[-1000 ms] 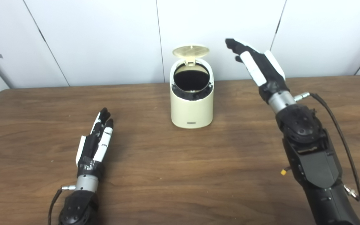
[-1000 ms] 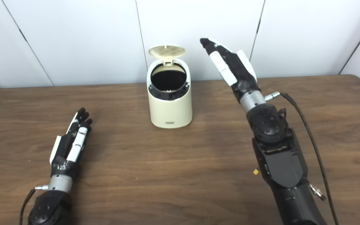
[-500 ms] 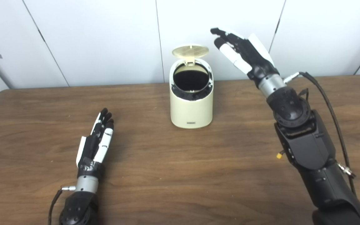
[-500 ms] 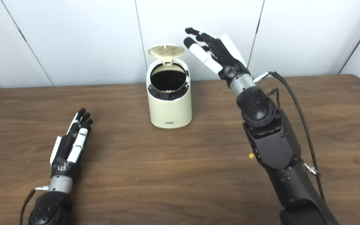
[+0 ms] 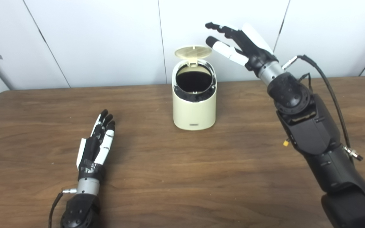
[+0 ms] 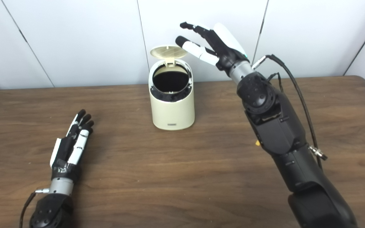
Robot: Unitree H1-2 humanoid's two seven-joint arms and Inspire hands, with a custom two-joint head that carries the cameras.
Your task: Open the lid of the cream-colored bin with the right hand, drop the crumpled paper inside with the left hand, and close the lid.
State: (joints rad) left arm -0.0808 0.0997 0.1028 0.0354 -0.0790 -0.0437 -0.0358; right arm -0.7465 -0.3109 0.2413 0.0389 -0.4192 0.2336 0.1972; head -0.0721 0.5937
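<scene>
One cream-colored bin (image 5: 194,104) stands mid-table (image 5: 182,177), its lid (image 5: 193,51) upright; the interior looks dark, contents unclear. Two hands: the right hand (image 5: 240,44), fingers spread and empty, has swung nearer the lid; the left hand (image 5: 96,143) hovers above the table, empty, unmoved

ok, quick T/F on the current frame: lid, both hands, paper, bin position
1. The lid of the cream-colored bin stands open. True.
2. The right hand is pressing down on the lid. False: it is raised beside the lid, fingers spread, and no contact shows.
3. The left hand holds the crumpled paper. False: it hovers above the table, holding nothing; no paper shows anywhere.
4. The bin stands upright near the table's far edge. True.
5. The bin's opening looks dark inside. True.
</scene>
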